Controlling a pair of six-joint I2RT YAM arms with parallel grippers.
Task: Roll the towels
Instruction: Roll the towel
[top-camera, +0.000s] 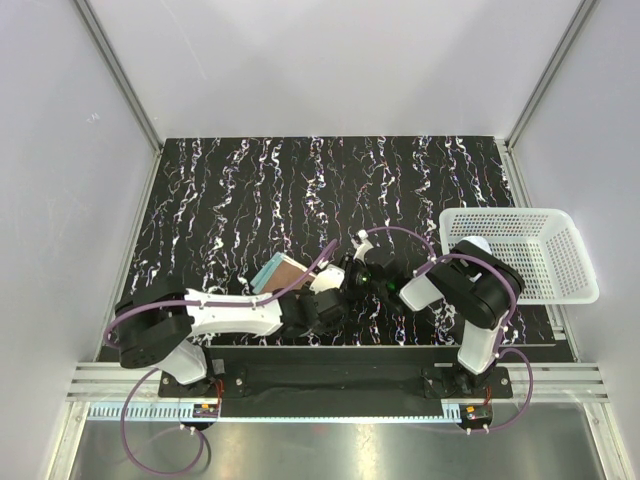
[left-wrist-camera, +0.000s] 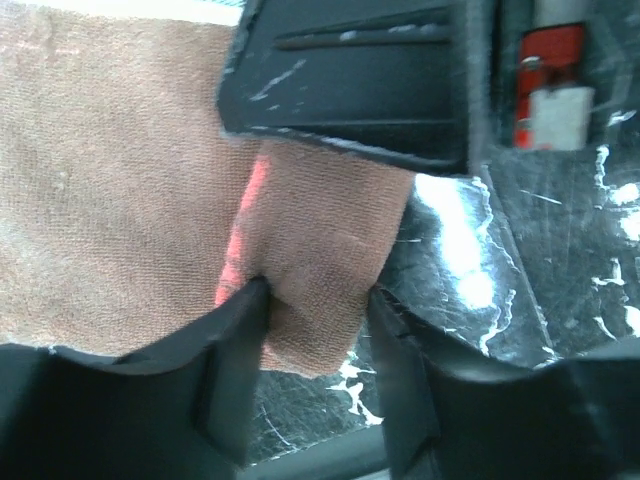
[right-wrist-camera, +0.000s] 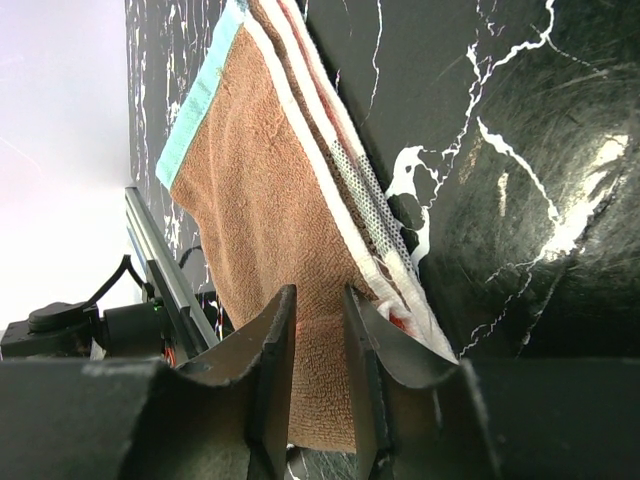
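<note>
From above we see only a corner of the orange towel (top-camera: 281, 271); the left arm (top-camera: 240, 315) covers the rest.

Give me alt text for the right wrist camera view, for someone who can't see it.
The right gripper pinches the near edge of a brownish towel, its two dark fingers close together. The towel has a teal border and white stripes, and extends away against the black, white-veined table.
</note>
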